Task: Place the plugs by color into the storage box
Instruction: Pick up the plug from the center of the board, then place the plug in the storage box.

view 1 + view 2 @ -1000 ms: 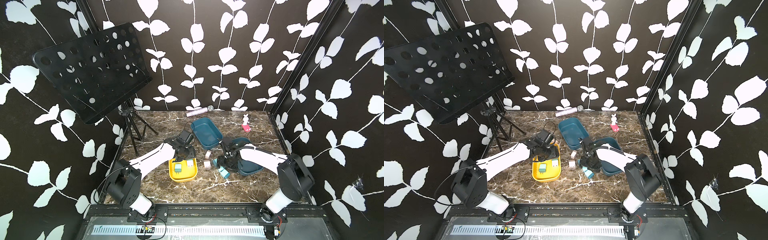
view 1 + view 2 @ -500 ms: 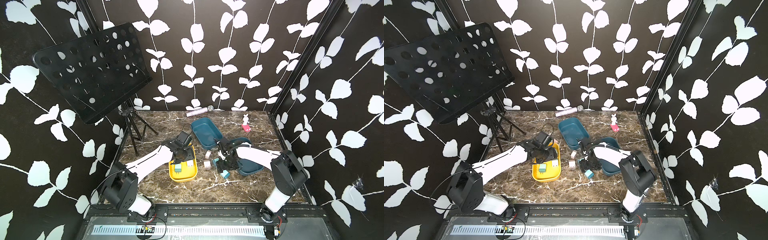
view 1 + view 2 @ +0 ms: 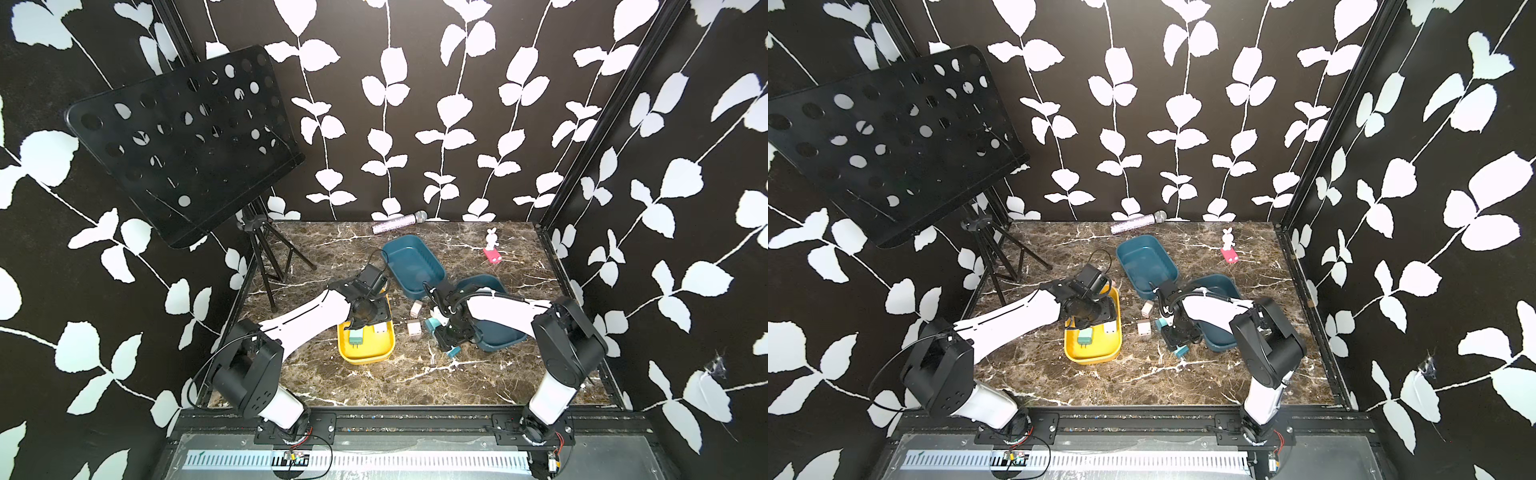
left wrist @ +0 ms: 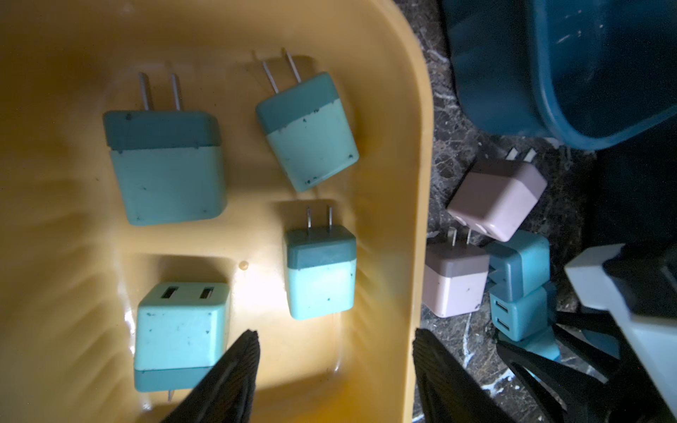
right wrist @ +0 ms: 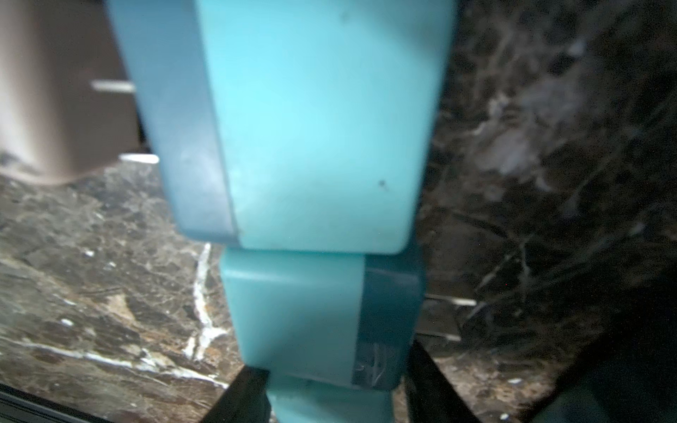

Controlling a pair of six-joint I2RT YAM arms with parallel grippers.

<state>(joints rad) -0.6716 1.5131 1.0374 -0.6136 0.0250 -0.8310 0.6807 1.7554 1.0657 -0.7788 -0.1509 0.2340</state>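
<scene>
Several mint green plugs (image 4: 320, 271) lie in the yellow tray (image 4: 388, 110), one of them showing in both top views (image 3: 356, 337) (image 3: 1084, 336). My left gripper (image 4: 335, 351) hangs open over the tray's wall (image 3: 365, 359), with nothing between its fingers. Two pink-beige plugs (image 4: 498, 199) (image 3: 413, 328) lie on the marble between the tray and the right arm. My right gripper (image 5: 335, 388) (image 3: 446, 343) is low on the table, shut on a light blue plug (image 5: 318, 311) (image 3: 1181, 353). Another light blue plug (image 5: 311, 128) (image 3: 432, 324) lies touching it.
Two dark teal storage boxes stand on the table, one at the middle back (image 3: 413, 266) and one under the right arm (image 3: 498, 347). A black music stand (image 3: 183, 141) on a tripod (image 3: 266, 266) is at the back left. A microphone (image 3: 399, 222) and a red block with a rabbit (image 3: 492, 251) lie at the back.
My right gripper has shifted a little toward the front along the row of blue plugs and its jaws have closed on one. The left arm has hardly moved.
</scene>
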